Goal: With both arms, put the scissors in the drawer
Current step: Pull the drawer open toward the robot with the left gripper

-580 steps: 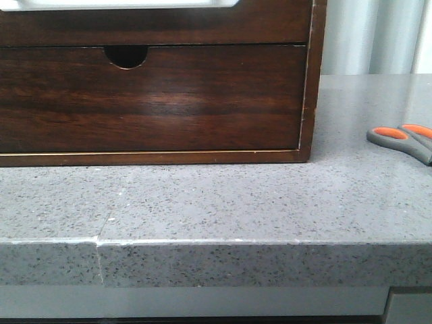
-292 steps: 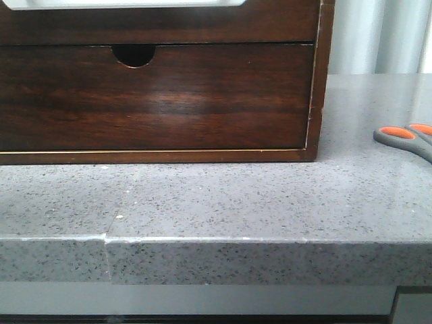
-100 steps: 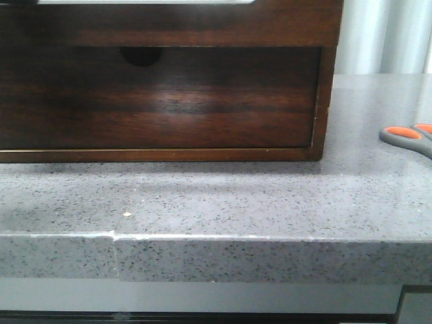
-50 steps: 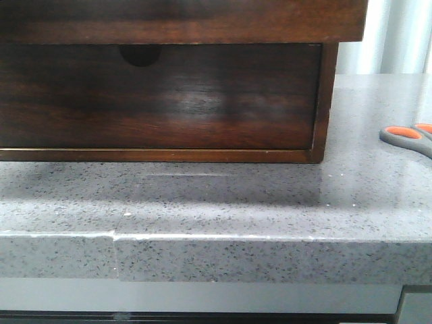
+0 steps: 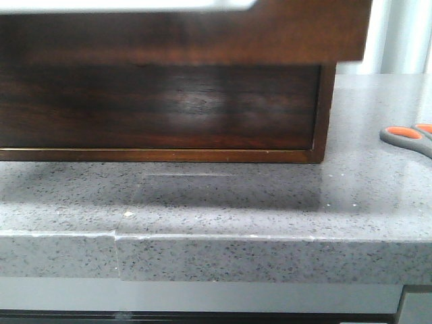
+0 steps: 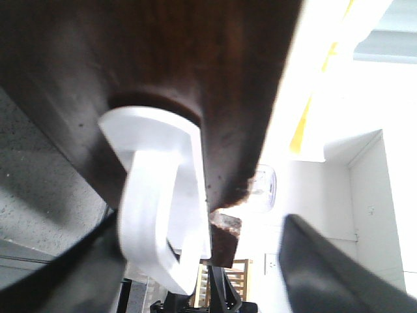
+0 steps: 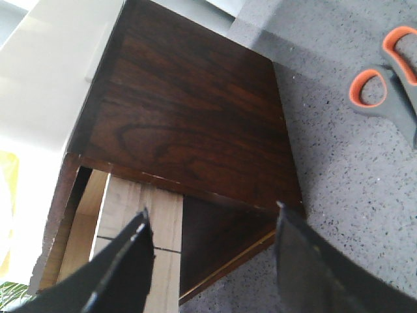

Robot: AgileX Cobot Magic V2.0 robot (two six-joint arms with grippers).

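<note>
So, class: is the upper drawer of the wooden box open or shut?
Open. The drawer juts out over the notched front below, and the right wrist view shows its pale side drawn clear of the cabinet.

Blurring along the drawer (image 5: 182,30) front and its white rim in the front view, a soft sheen glowing on the taller wood panel beneath. Casting a broad soft shadow onto the grey surface (image 5: 223,196) under the drawer. Blowing out to white beyond the left tool (image 6: 202,274), its dark fingers out of focus, the white handle (image 6: 159,195) smeared. Glaring white beside the cabinet above the right tool (image 7: 212,261); fingers blurred.
</note>
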